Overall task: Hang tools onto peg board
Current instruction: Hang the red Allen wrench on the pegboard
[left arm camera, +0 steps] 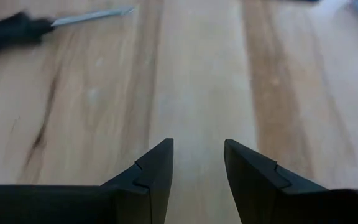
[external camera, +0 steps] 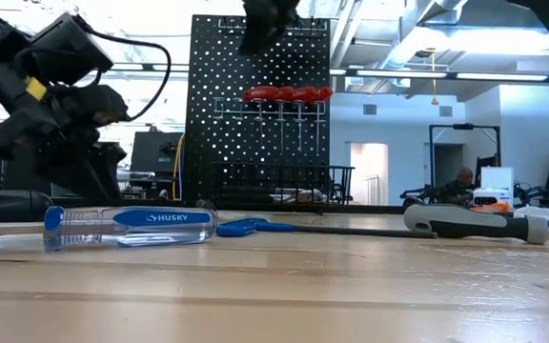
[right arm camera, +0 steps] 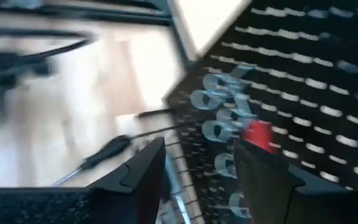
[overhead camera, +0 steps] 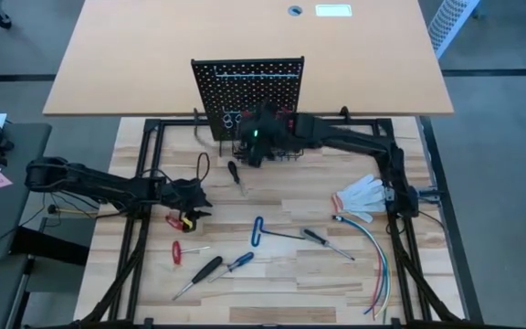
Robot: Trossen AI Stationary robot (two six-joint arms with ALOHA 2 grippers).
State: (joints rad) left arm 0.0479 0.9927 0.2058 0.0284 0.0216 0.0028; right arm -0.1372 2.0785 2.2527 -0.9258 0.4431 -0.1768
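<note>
Peg board point(overhead camera: 249, 87) upright at top centre; red-handled screwdrivers point(external camera: 289, 94) hang vertical. Right gripper point(overhead camera: 256, 146) at board, fingers apart, empty. Left gripper point(overhead camera: 193, 195) low, left-centre, released, over tabletop point(overhead camera: 281, 274).

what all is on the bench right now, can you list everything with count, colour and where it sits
peg board: one, black, upright at the far middle of the bench
tools hung on the board: a row, red handles, beside the ring holders
wire basket: one, black, at the board's base
screwdriver: one, black handle, just in front of the board
tool: one, red handle, by the left hand
hex key: one, blue handle, mid bench
small red-handled tool: one, near left
screwdrivers: black and blue handled, near left
screwdriver: one, dark handle, mid right
glove: one, white, right side
wires: one bundle, coloured, near right
left hand: open, over bare wood
right hand: open, at the board's ring holders
</note>
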